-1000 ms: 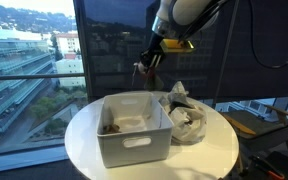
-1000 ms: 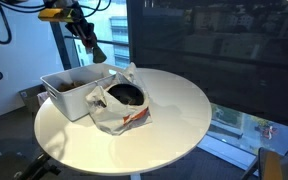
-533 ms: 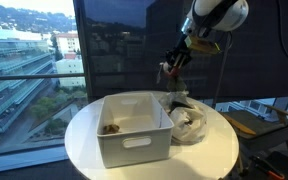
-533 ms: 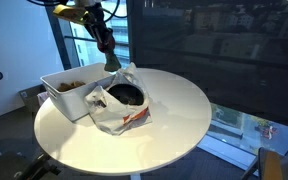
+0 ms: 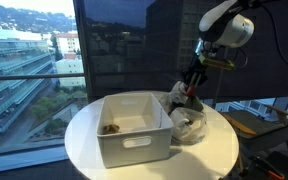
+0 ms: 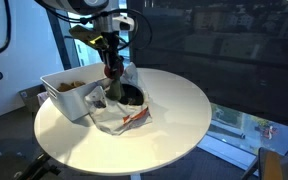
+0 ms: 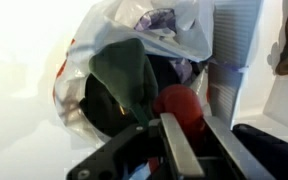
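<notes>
The arm has swung right since a second ago, off the far edge of the bin, and the fingers [image 5: 192,82] are now down over the bag, still clenched on the same load.

Far left on the round white tabletop [image 5: 84,140] sits the white rectangular plastic bin [image 5: 134,140], with a small brown clump [image 5: 110,127] on its floor. Right of it, pressed against the bin's side, slumps the crumpled white plastic bag [image 5: 187,122], mouth gaping upward. Farther right and just above that mouth hang the fingers, grasping a long red and green object [image 7: 177,102].

That's the relation that counts: the red object sits straight over the bag's opening, not the bin, so the way into the bag is down. It looks long, with green leaf-like parts hanging from its red part.

The wrist view fills in the inside of the bag: dark green leaf-like parts hang from the red object over something black, and the bin's wall runs along the right. An exterior view shows what the wrist cannot, namely how high the fingers hang above the bag. In another exterior view a red print [image 6: 134,118] shows on the bag's near face, and the opening shows beneath the fingers.
</notes>
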